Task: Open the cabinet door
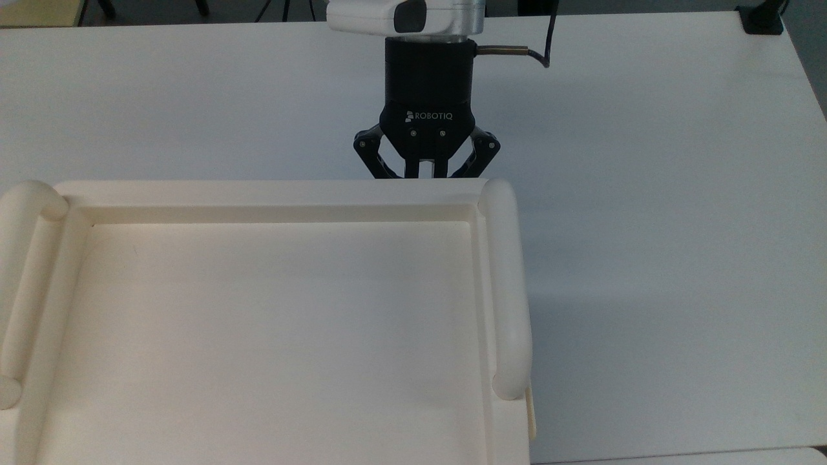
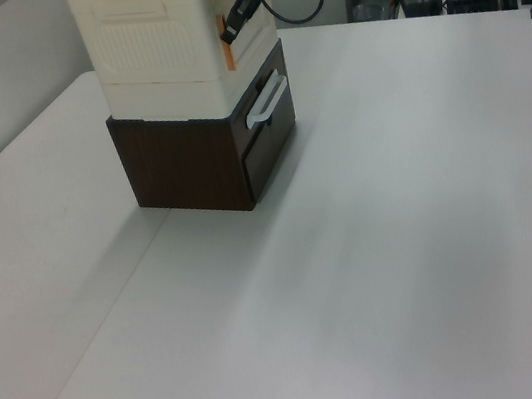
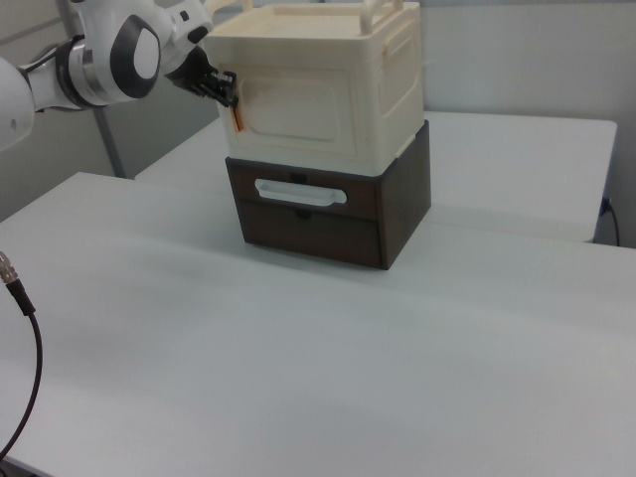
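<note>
Now my gripper (image 1: 426, 173) (ROBOTIQ in white on its body) sits at the cabinet (image 3: 328, 89) door (image 3: 295, 114) edge, fingers closed on an orange tab (image 3: 236, 116)

The cabinet (image 3: 328, 89) looks like smooth, matt cream plastic, its rounded rails (image 1: 507, 284) with a faint sheen, and it sits on a dark brown drawer unit (image 3: 328, 209) with a wood-like, low-gloss finish and a pale, smooth plastic handle (image 3: 300, 192). The gripper (image 1: 426, 169) is matt black, seemingly metal or hard plastic, below a glossy white arm shell (image 1: 404, 16). The table (image 2: 404, 238) has a smooth, matt white surface.
</note>
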Action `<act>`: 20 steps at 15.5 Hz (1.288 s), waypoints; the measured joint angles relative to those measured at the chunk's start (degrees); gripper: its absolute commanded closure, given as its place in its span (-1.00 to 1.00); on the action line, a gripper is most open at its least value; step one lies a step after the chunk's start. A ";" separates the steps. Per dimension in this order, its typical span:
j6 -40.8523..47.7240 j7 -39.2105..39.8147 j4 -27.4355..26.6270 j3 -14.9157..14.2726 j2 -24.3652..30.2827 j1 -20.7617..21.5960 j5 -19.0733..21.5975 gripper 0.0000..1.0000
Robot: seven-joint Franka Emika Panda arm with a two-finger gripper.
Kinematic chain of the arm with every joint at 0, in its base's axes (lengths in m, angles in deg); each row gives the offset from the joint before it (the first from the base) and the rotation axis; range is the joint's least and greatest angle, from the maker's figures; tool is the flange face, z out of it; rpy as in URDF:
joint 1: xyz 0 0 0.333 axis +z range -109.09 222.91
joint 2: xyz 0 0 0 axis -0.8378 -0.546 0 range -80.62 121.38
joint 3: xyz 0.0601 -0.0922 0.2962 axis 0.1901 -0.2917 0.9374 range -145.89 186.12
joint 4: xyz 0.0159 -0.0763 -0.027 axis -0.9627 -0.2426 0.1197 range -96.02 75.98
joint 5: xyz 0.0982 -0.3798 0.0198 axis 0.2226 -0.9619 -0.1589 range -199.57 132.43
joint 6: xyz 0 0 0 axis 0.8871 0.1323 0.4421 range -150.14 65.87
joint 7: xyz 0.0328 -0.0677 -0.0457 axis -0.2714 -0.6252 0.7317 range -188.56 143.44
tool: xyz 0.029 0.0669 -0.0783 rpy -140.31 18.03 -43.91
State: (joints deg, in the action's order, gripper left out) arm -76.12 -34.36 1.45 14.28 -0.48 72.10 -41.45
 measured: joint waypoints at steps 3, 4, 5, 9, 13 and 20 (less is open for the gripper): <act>0.96 0.00 0.04 0.01 0.21 0.03 0.00 0.75; 2.02 0.00 0.08 0.03 0.45 0.09 0.00 0.73; 3.64 0.00 0.20 0.07 0.77 0.15 0.00 0.69; 16.50 0.00 0.44 0.30 3.66 0.37 0.13 -0.44; 28.28 0.00 0.23 0.03 4.19 -0.06 0.13 -1.00; 44.13 7.39 0.90 -0.46 9.19 -0.70 0.47 -1.00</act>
State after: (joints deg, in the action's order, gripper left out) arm -31.99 -26.98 2.35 13.82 8.71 71.40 -40.99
